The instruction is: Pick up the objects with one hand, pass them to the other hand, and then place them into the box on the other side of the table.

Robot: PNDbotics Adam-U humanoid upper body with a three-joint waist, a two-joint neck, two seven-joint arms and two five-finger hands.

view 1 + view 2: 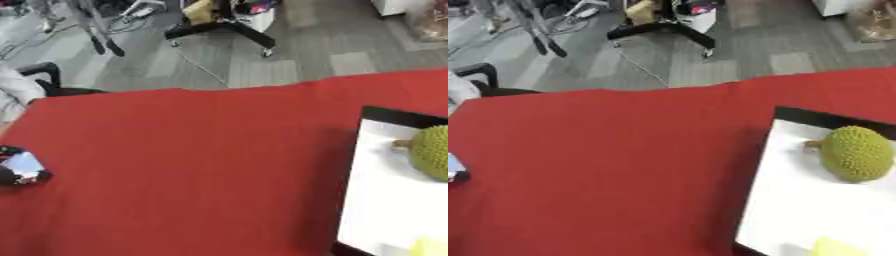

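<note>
Far left of the red counter, the left hand pokes in at the edge: a black and silver lump low on the cloth, and whether its fingers are curled or straight cannot be made out. It carries nothing that shows. The middle of the counter is bare red.

Over on the right sits the box, white inside with a black rim, and in it a green spiky fruit with a short stem pointing left (a durian, by the look of it). A yellow thing peeks in at the bottom edge of the box.

The fruit lies well apart from the left hand, straight across the counter to its right, its long axis running roughly left to right. The right hand shows in neither view.

The right eye view gives the whole fruit; the left eye view cuts it off at the edge but shows more of the left hand.
</note>
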